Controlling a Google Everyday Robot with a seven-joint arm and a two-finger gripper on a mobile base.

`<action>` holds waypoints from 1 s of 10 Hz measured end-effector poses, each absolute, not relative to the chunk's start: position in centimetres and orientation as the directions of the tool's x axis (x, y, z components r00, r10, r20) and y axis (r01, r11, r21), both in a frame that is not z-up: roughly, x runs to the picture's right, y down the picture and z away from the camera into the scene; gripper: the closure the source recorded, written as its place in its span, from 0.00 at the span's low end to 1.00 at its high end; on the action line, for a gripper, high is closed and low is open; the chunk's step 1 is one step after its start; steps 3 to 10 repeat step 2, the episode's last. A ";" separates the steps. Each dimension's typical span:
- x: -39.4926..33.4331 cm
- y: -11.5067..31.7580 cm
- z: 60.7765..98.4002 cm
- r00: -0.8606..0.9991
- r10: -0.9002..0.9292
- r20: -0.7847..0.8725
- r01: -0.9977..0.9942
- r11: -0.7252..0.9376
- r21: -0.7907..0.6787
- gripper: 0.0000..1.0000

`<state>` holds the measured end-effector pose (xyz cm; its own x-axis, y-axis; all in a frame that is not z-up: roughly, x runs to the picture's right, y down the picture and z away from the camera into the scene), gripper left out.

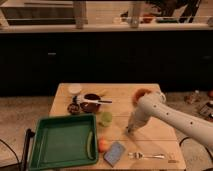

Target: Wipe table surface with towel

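Observation:
The wooden table (155, 135) stands in the middle of the camera view. My white arm reaches in from the right, and my gripper (131, 128) points down and touches or nearly touches the table top just right of centre. No towel shows at the gripper; its tip hides whatever is under it. A flat blue-grey piece (115, 153), a cloth or a sponge, lies near the front edge, left of and nearer than the gripper. An orange-red thing (141, 93) sits at the back, partly behind my arm.
A green tray (40, 145) fills the front left. A green cup (105, 118) and an orange fruit (103, 145) stand beside it. A dark bowl with a utensil (91, 104), a white bowl (75, 89) and a small bowl (74, 108) sit back left. A fork (147, 156) lies front right.

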<state>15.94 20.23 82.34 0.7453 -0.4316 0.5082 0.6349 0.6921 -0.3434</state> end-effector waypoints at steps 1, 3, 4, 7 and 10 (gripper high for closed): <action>15.6 20.0 82.5 0.743 -0.430 0.513 0.636 0.693 -0.339 1.00; 15.4 19.9 82.5 0.741 -0.430 0.516 0.637 0.694 -0.337 1.00; 15.4 19.9 82.5 0.741 -0.430 0.516 0.637 0.694 -0.337 1.00; 15.4 19.9 82.5 0.741 -0.430 0.516 0.637 0.694 -0.337 1.00; 15.4 19.9 82.5 0.741 -0.430 0.516 0.637 0.694 -0.337 1.00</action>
